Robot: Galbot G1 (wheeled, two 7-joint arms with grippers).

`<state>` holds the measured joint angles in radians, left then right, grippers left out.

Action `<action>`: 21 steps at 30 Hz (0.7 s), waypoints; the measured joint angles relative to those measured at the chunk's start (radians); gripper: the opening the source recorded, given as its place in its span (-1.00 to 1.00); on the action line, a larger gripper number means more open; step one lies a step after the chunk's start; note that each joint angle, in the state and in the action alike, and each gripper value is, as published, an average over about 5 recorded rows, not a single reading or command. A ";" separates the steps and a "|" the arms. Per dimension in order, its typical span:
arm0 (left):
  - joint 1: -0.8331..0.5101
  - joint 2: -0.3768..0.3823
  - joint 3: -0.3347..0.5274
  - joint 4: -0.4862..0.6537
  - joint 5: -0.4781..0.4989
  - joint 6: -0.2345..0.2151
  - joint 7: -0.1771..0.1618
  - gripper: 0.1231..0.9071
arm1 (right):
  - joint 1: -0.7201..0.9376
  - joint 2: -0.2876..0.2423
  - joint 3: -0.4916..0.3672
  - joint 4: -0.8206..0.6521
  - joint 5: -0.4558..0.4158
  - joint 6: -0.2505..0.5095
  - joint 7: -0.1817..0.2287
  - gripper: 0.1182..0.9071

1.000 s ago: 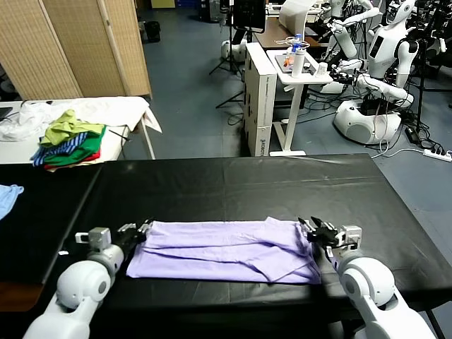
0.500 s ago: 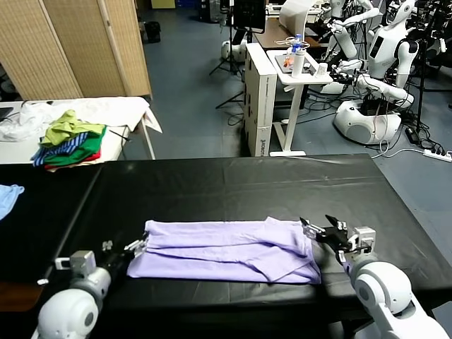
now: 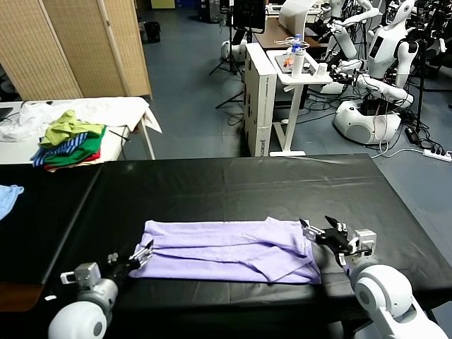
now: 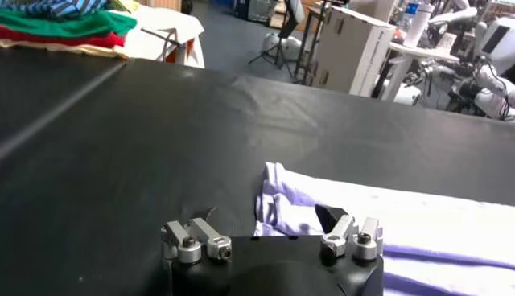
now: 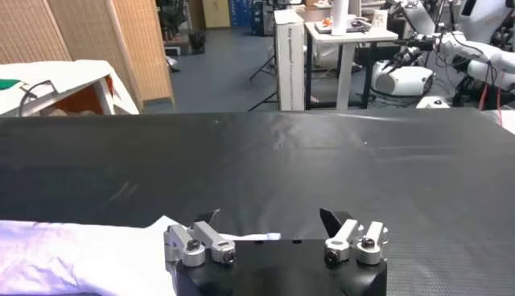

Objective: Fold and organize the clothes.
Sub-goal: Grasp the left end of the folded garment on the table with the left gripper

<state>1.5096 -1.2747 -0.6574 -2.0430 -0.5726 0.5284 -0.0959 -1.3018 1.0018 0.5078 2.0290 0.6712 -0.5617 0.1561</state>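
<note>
The clothes, a pale lavender T-shirt, lie folded into a long flat band across the near part of the black table. My left gripper stands open at the band's near left corner. In the left wrist view that bunched corner of the T-shirt lies between the fingers of the left gripper, which are apart from it. My right gripper is open at the band's right end. In the right wrist view the right gripper shows the T-shirt off to one side, with only a thin edge under the jaws.
A pile of green, yellow, striped and red garments sits on a white table at the far left. A light blue cloth lies at the left edge. Beyond the table stand a white desk and other robots.
The right arm has barely moved. The left gripper came in to the shirt's near left corner. The shirt has not moved.
</note>
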 joint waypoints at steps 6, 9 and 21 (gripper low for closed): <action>-0.001 -0.025 0.005 0.012 0.005 -0.007 0.007 0.45 | 0.002 0.003 -0.003 0.000 -0.005 0.001 0.000 1.00; -0.002 -0.034 0.007 0.015 0.002 -0.008 0.009 0.11 | 0.004 0.003 -0.005 -0.001 -0.009 0.001 0.000 1.00; 0.001 -0.057 0.009 0.013 -0.036 -0.002 0.005 -0.87 | 0.003 0.009 -0.006 -0.001 -0.025 0.008 -0.003 1.00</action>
<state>1.5107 -1.3314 -0.6483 -2.0295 -0.6087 0.5266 -0.0905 -1.2992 1.0110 0.5015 2.0275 0.6460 -0.5533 0.1527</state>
